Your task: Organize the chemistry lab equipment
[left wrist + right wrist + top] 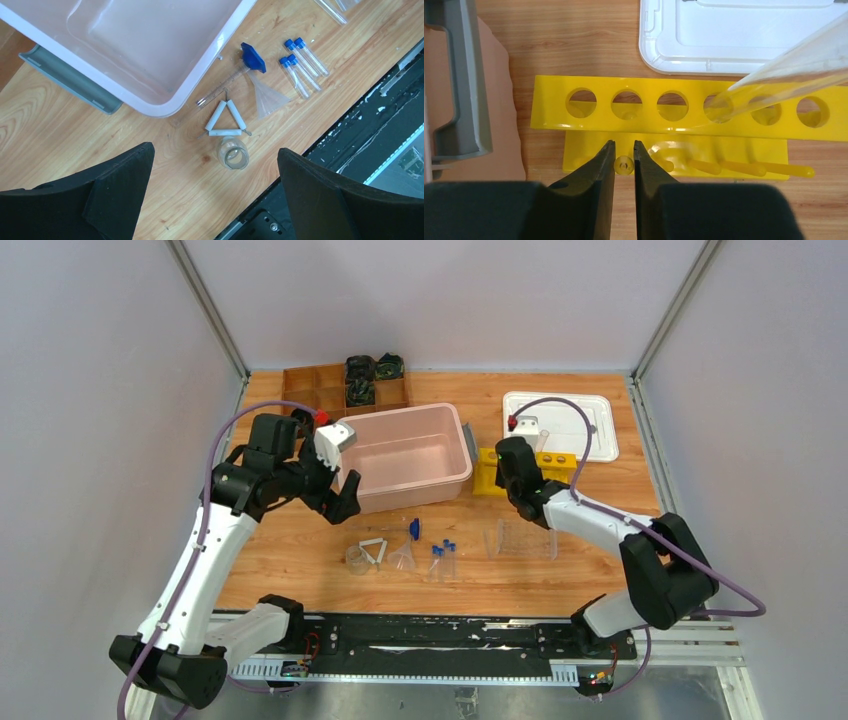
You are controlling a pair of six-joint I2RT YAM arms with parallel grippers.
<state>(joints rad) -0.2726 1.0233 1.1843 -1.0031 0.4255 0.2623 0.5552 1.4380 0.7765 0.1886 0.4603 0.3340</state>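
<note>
A small clear beaker (356,559), white wire triangle (374,548), clear funnel (403,558), blue-tipped rod (413,528) and several blue-capped tubes (443,558) lie on the wood in front of the pink bin. A clear tray (525,538) stands to their right. My left gripper (340,502) hovers wide open and empty above the beaker (233,153) and triangle (223,120). My right gripper (510,475) is over the left end of the yellow tube rack (560,460), its jaws closed narrowly around an upright yellow peg (624,164) of the rack (549,110). One clear tube (784,75) leans in a rack hole.
The large pink bin (408,455) stands mid-table, its grey handle (454,100) just left of the rack. Its white lid (560,425) lies behind the rack. A brown compartment box (330,388) with dark items stands at the back left. The black rail runs along the near edge.
</note>
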